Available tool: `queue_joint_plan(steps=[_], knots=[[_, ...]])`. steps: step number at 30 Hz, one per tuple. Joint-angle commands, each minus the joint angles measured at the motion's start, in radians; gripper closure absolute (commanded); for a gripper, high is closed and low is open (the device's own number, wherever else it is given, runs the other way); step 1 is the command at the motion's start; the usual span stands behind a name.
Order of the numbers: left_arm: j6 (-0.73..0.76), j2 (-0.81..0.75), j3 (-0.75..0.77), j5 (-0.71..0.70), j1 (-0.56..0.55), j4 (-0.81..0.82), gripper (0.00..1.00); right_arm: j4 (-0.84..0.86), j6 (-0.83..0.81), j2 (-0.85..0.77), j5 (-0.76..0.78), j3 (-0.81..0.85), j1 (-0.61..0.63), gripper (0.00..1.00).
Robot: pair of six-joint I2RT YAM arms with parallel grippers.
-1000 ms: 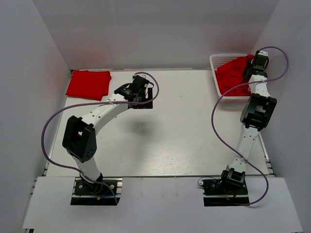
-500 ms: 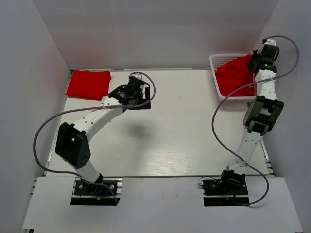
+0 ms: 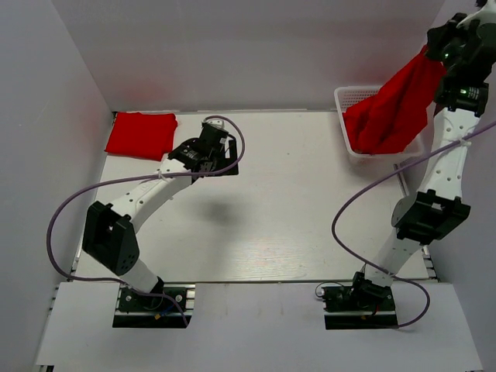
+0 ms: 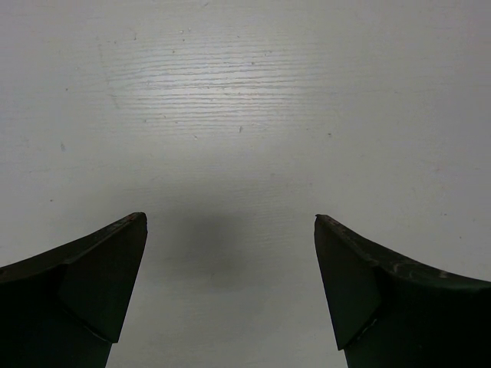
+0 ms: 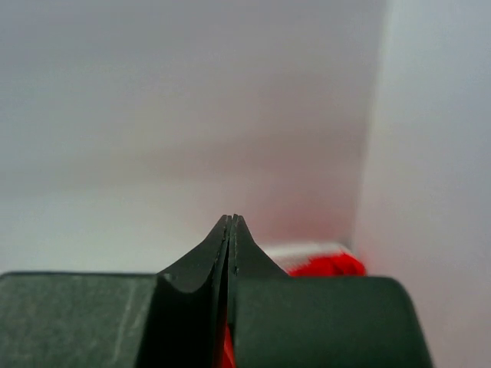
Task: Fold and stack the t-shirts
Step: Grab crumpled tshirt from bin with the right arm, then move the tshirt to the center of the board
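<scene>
Clamping one t-shirt (image 3: 399, 105), right fingers (image 5: 201, 259) (left fingers (image 4: 92, 284) spread).

**Non-task bits: tabletop, basket, walls**

White wood-grain tabletop (image 3: 294, 209), matte, w/ faint specks & scuffs up close in left wrist view (image 4: 230, 92). Soft grey shadow (image 3: 223, 208) left of centre. White plastic lattice basket (image 3: 358, 94) at far R corner, near back wall (image 3: 256, 54). Plain white side walls, L (image 3: 39, 170) & R (image 3: 469, 263), boxing in the workspace; faint red tint on L wall at far corner. White ledge (image 3: 256, 329) along near edge, thin dark seam betw. it & tabletop.
</scene>
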Motion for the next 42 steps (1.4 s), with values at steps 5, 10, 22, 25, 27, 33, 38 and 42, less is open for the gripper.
queue_joint_plan(steps=[5,10,22,25,27,33,38,42], knots=[[0.001,-0.169,-0.046,-0.027,0.006,-0.001,0.0,0.387,0.347,-0.138,-0.432,0.113,0.031,1.0],[0.001,-0.23,-0.046,-0.058,0.006,-0.033,0.0,0.626,0.673,-0.145,-0.534,0.209,0.091,1.0],[-0.025,-0.407,-0.037,-0.135,0.006,-0.204,0.0,0.703,0.778,-0.289,-0.725,-0.037,0.284,1.0],[-0.068,-0.46,-0.06,-0.153,0.006,-0.254,0.0,0.748,0.717,-0.409,-0.784,-0.433,0.398,1.0],[-0.08,-0.483,-0.078,-0.153,0.006,-0.274,0.0,0.741,0.585,-0.457,-0.744,-0.695,0.444,1.0],[-0.113,-0.508,-0.11,-0.162,0.006,-0.324,0.0,0.756,0.356,-0.56,-0.63,-1.465,0.725,1.0],[-0.113,-0.473,-0.141,-0.123,0.006,-0.324,0.0,0.433,0.156,-0.557,-0.534,-1.571,0.872,0.84],[-0.113,-0.447,-0.15,-0.089,0.006,-0.336,0.0,0.206,0.054,-0.559,-0.429,-1.546,0.897,0.1]])
